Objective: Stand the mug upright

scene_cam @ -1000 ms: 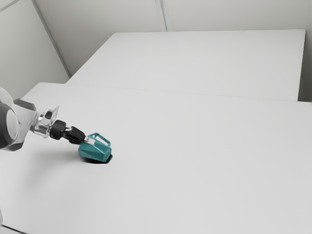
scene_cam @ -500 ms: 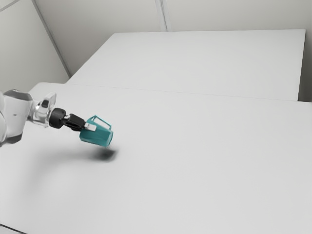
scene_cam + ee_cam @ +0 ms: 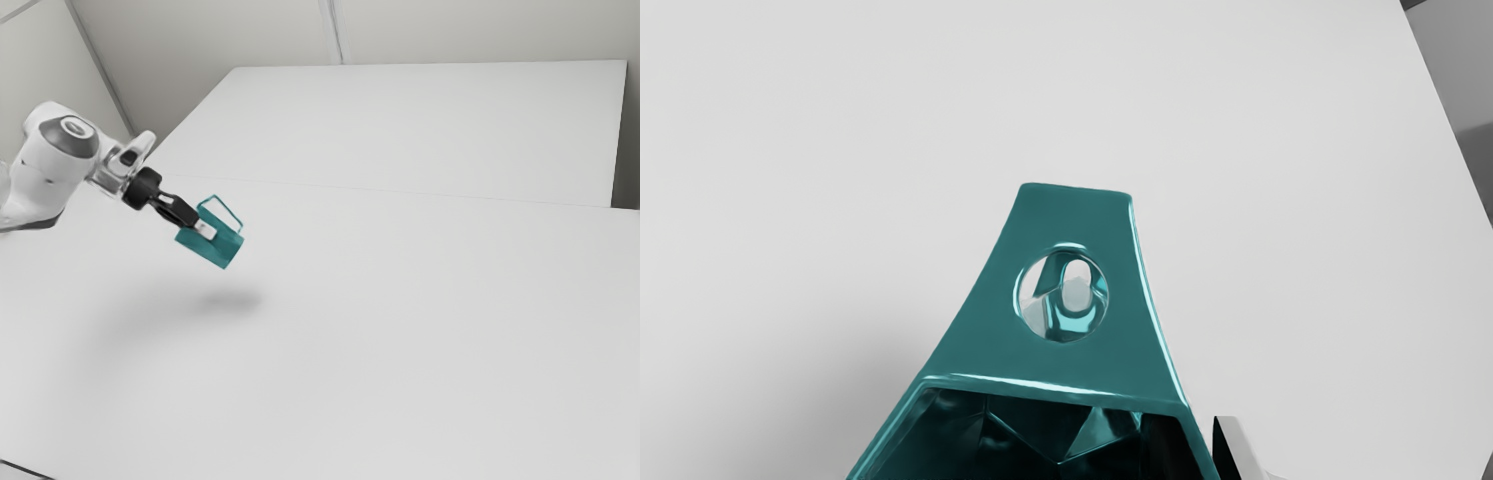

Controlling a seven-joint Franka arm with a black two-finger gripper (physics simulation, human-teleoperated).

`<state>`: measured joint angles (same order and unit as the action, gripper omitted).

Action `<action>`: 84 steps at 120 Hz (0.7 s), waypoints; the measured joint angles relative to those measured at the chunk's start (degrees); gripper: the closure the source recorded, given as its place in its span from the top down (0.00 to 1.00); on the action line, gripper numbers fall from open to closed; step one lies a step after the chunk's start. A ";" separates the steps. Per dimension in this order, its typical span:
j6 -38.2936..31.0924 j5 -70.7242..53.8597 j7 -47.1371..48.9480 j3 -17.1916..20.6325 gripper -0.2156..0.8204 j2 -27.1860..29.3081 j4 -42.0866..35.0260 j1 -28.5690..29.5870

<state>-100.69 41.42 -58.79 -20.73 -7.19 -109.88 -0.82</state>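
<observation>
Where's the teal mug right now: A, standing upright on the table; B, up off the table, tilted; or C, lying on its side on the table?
B: the mug is tilted in the jaws, with its shadow apart from it on the table.

we see our white arm (image 3: 65, 160) coming in from the exterior view's left, its black jaws closed on the teal mug (image 3: 208, 249). we have the mug up in the air, tilted, its thin handle (image 3: 229, 210) on the upper side. a soft shadow (image 3: 235, 300) lies below it on the white counter (image 3: 420, 320).
</observation>
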 joint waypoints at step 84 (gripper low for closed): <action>-17.53 -30.59 21.54 13.26 0.05 0.19 0.15 -0.28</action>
<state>-118.23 10.83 -37.24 -7.47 -7.00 -109.73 -1.11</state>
